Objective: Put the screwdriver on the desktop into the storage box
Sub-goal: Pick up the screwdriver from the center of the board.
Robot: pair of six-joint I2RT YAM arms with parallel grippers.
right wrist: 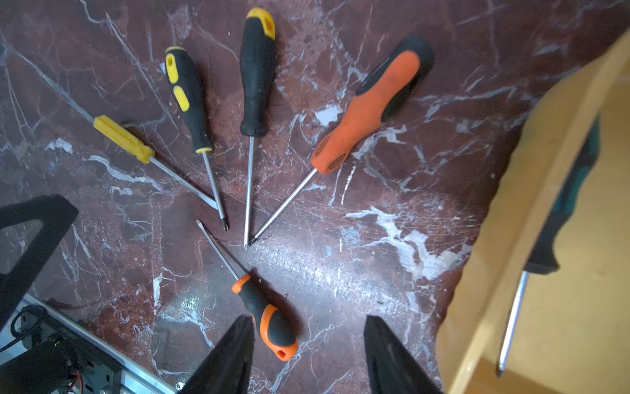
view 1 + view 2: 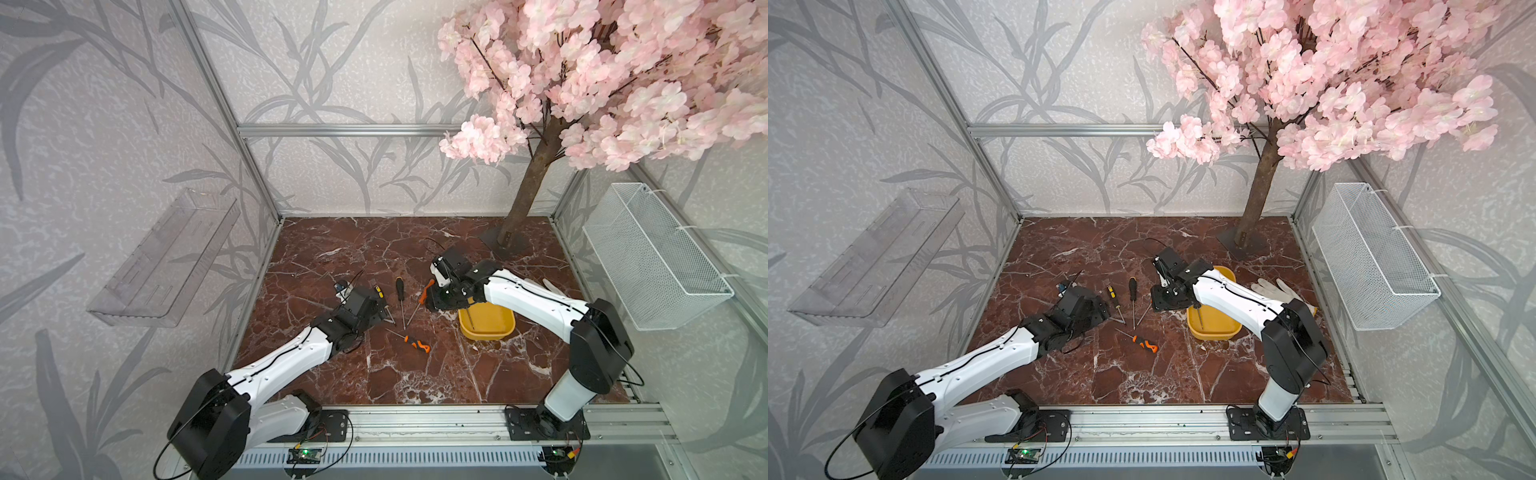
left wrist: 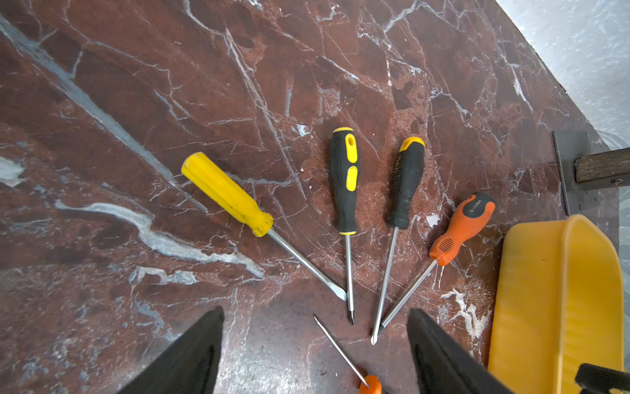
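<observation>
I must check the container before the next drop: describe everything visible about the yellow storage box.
The storage box is a shallow yellow tray of smooth, plastic-looking material with rounded corners. It sits flat, open side up, on the desktop. One screwdriver with a black and teal handle and a metal shaft already lies inside. In both top views the right arm reaches over its far part and hides it; no gripper holds the box.

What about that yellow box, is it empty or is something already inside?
Not empty. In the right wrist view, one dark-handled screwdriver lies inside the storage box, its metal shaft resting on the yellow floor.
</observation>
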